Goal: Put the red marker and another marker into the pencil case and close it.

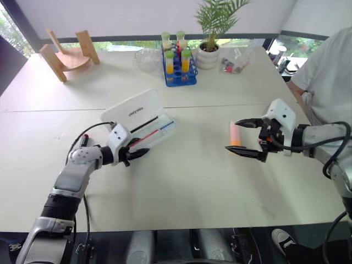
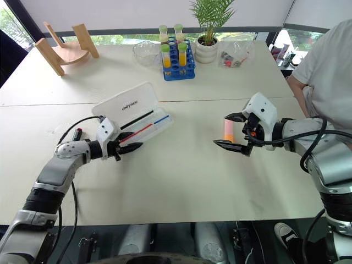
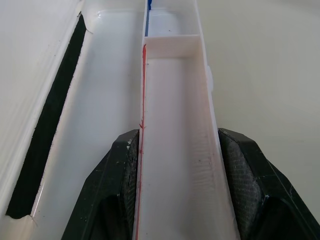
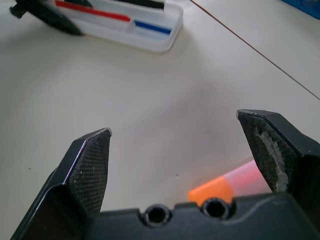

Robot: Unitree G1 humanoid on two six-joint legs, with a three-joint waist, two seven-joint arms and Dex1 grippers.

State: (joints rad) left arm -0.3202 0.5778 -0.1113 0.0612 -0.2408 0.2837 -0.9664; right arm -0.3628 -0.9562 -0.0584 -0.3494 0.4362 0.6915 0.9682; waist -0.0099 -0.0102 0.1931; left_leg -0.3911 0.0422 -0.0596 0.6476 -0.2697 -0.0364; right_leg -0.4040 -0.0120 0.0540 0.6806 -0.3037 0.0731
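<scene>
Left wrist view puts you right over the pencil case [image 3: 172,125]. Your left gripper [image 1: 133,154] has one finger on each side of the front slot of the tray, the one with the thin red line. The fingers are about half way in and sit against the slot's walls, so it looks like you are pinching the tray to move it. I cannot tell how hard the pinch is. The lid stands open and leans back, so the case is ready to take things.

A long dark strip runs along the back edge of the tray. The red marker lies on the table to the left of the case.

The other marker [image 1: 235,135], the fat pink-orange one, lies on the table [image 1: 192,181] just beside your right gripper [image 1: 244,137]. That gripper is wide open and holds nothing. It hangs above the marker, ready to go down on it.

Nothing lies between that marker and the case. Far back stand a blue rack of tubes [image 1: 179,66], a potted plant [image 1: 212,33], a glass bowl [image 1: 146,59] and a wooden stand [image 1: 69,55]. A person in a white shirt [image 1: 330,77] sits close to your right arm, so mind your elbow there.
</scene>
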